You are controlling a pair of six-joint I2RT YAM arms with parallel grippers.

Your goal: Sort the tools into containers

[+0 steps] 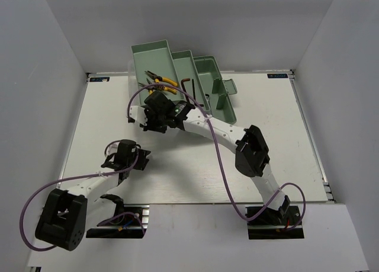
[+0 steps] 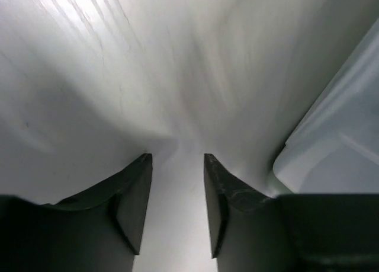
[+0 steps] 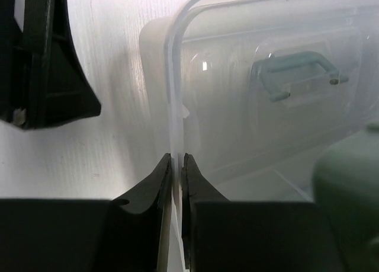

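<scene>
The pale green toolbox (image 1: 195,76) stands open at the back middle of the table. Pliers with yellow-and-black handles (image 1: 161,80) lie in its left tray, and a dark hex key (image 1: 186,86) lies just right of them. The wrench is partly in view. The clear lid (image 1: 135,89) lies left of the box; the right wrist view shows it (image 3: 266,124) with its green handle (image 3: 294,72). My right gripper (image 1: 147,119) (image 3: 176,160) is shut on the lid's edge. My left gripper (image 1: 137,156) (image 2: 177,159) is open and empty, low over the table.
A corner of the clear lid (image 2: 334,147) shows to the right of the left fingers. A dark arm part (image 3: 44,58) sits at the upper left of the right wrist view. White walls close in the table (image 1: 266,159) on three sides.
</scene>
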